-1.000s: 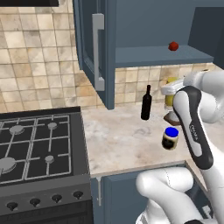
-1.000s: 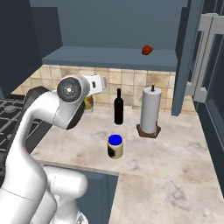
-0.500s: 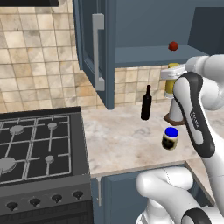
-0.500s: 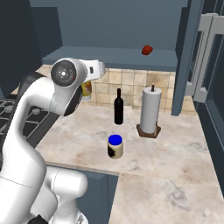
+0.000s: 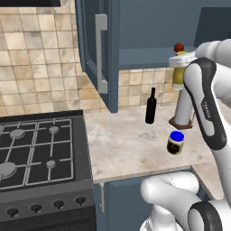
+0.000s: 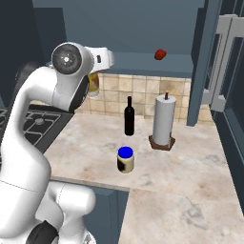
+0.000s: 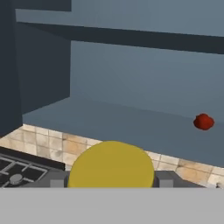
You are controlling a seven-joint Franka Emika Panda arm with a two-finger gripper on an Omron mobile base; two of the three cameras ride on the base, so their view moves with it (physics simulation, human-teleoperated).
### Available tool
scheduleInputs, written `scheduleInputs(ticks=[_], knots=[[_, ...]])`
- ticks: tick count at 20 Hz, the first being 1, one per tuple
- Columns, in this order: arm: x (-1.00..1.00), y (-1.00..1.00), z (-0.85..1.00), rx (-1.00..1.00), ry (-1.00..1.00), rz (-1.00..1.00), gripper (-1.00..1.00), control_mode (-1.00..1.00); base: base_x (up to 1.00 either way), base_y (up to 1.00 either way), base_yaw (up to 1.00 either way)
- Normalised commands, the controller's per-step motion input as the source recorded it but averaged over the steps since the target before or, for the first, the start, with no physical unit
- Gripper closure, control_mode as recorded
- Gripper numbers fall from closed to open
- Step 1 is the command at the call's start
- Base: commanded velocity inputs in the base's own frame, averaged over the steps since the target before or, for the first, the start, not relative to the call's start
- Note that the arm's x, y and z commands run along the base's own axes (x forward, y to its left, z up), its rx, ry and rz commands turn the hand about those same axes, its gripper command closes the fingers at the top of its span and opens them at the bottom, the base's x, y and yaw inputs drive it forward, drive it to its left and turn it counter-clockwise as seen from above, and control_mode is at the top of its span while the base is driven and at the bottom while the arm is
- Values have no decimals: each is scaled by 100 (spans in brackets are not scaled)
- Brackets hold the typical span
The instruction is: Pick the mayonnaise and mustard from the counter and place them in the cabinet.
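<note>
Our gripper (image 7: 109,183) is clamped on the mustard (image 5: 179,74), held up level with the open cabinet (image 7: 131,122) shelf, while the mayonnaise (image 6: 125,159) waits on the counter (image 6: 190,176). We'd push it straight in, clear of the red ball (image 7: 203,121), and set it down upright

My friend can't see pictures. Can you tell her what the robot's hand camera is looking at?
A round yellow mustard bottle is held in the gripper right at the bottom, in front of the open blue cabinet. A small red ball sits on the cabinet's shelf to the right, and a corner of the black stove peeks in lower left.
</note>
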Motion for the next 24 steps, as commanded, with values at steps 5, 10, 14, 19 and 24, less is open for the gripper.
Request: scheduleInputs(ticks=[5, 10, 14, 19, 24], knots=[[0, 0, 22, 0, -13, 0, 100, -100, 0, 0, 0], [5, 0, 12, 0, -12, 0, 100, -100, 0, 0, 0], [27, 0, 11, 0, -3, 0, 100, -100, 0, 0, 0], [36, -1, 15, 0, -2, 0, 100, -100, 0, 0, 0], [38, -6, 10, 0, -2, 0, 100, -100, 0, 0, 0]])
